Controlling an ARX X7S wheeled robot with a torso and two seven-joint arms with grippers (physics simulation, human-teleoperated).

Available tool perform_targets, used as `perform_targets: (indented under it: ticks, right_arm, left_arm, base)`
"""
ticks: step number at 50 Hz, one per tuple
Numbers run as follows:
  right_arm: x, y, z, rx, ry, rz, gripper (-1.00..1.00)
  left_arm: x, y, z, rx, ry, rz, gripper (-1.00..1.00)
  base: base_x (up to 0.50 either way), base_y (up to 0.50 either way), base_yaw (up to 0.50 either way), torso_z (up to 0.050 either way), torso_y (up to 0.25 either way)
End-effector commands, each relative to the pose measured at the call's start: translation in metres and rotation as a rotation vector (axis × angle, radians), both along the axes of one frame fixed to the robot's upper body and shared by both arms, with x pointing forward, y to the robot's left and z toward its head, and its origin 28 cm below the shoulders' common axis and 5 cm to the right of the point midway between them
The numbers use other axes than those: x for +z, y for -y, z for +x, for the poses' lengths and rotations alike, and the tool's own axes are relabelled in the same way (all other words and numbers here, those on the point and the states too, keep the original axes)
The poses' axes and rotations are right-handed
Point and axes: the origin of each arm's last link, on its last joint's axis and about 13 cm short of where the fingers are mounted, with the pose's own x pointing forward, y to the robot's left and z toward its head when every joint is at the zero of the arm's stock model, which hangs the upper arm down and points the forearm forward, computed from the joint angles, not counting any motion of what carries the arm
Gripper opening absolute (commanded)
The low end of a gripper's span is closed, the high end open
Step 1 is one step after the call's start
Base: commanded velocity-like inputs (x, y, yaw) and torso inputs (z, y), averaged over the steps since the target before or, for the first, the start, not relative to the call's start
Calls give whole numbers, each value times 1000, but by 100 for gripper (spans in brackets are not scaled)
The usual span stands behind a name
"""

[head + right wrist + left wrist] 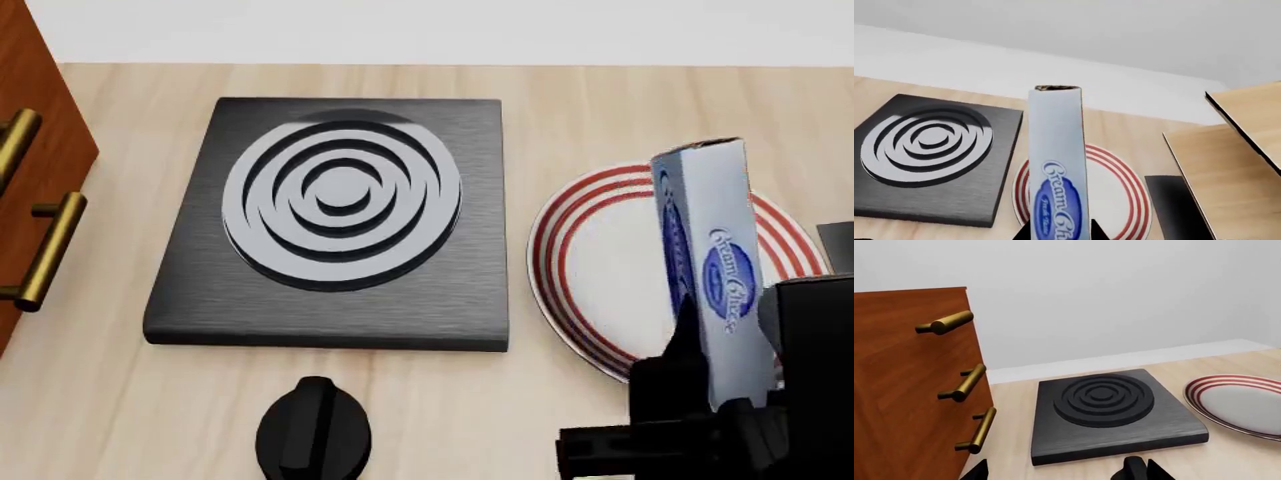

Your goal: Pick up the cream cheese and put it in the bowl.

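The cream cheese [714, 255] is a white box with a blue oval logo. It stands on end above the red-striped plate [587, 250], with my right gripper [734, 395] shut on its lower part. In the right wrist view the cream cheese [1056, 150] rises between the two dark fingertips [1097, 233] of the right gripper [1058, 236]. My left gripper [1062, 475] is open and holds nothing, low over the table in front of the stove plate [1111, 412]. The bowl is out of view.
A black stove plate [340, 215] with concentric rings lies mid-table, with its black knob [314, 430] in front. A wooden cabinet [27, 150] with brass handles stands at the left. Pale wooden panels [1234, 150] and a dark flat block [1174, 205] lie right of the plate.
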Motion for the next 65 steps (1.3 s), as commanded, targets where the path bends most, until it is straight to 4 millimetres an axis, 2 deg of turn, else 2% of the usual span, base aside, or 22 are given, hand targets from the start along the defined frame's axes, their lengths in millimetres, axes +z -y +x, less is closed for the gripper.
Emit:
perform_targets:
  ticks: [1, 29, 65]
  right_arm:
    - [7, 10, 1, -73, 53, 14, -100]
    - [0, 38, -10, -259, 0, 16, -100]
    - [-18, 50, -9, -309, -56, 46, -100]
  left_arm:
    - [0, 0, 0, -1, -1, -1, 100]
    - [0, 0, -1, -3, -3, 2, 100]
    - [-1, 1, 0, 1, -7, 11, 100]
  base:
    - [0, 0, 0, 0, 0]
    - [0, 0, 0, 0, 0]
    - [0, 0, 0, 0, 0]
